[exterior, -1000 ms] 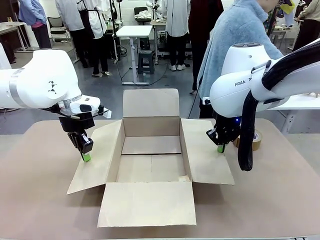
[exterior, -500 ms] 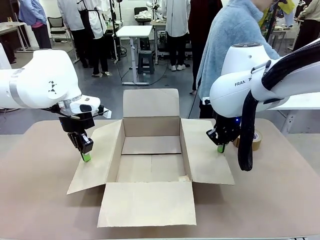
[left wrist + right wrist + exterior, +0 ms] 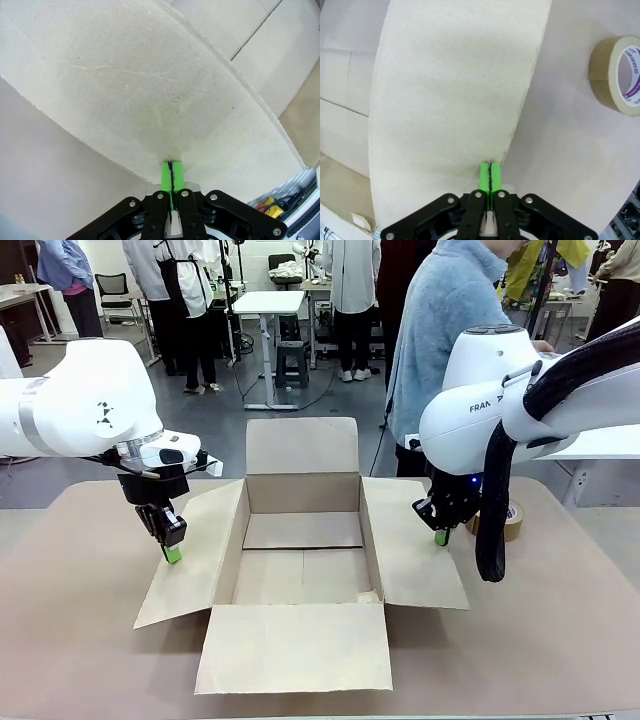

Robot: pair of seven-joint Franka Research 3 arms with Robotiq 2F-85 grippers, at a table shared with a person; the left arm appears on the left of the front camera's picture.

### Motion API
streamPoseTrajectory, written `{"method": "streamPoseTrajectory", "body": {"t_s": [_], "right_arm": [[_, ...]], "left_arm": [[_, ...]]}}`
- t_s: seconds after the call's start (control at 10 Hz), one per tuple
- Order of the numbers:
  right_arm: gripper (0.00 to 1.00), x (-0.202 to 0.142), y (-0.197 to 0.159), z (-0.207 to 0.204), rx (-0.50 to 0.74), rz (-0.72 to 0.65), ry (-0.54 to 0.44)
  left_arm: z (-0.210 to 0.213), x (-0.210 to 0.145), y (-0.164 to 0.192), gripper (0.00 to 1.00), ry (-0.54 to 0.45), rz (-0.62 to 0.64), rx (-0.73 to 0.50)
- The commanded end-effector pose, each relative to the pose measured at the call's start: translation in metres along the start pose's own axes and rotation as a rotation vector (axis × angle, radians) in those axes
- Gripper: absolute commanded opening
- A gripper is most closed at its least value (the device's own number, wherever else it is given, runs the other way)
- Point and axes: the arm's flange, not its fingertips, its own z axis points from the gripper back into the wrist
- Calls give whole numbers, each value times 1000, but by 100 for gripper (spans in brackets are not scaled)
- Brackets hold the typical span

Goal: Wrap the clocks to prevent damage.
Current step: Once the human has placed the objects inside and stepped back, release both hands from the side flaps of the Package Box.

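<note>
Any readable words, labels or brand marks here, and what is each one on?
"FRA": on the right arm; the rest is hidden behind its black cable.
Purple print inside the tape roll: too blurred to read.
Cardboard box: no print visible.

One cardboard box (image 3: 300,492) and one tape roll (image 3: 606,75).

an open cardboard box (image 3: 300,495) sits on the table (image 3: 60,580), a tape roll (image 3: 514,523) near its right flap.
</note>
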Motion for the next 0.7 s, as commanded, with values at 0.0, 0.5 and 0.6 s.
{"method": "streamPoseTrajectory", "body": {"t_s": [0.0,0.5,0.6], "right_arm": [[1,0,0,0,-1,-21,0],[1,0,0,0,-1,-21,0],[1,0,0,0,-1,-21,0]], "left_arm": [[0,0,0,0,-3,0,-7],[0,0,0,0,-3,0,-7],[0,0,0,0,-3,0,-7]]}}
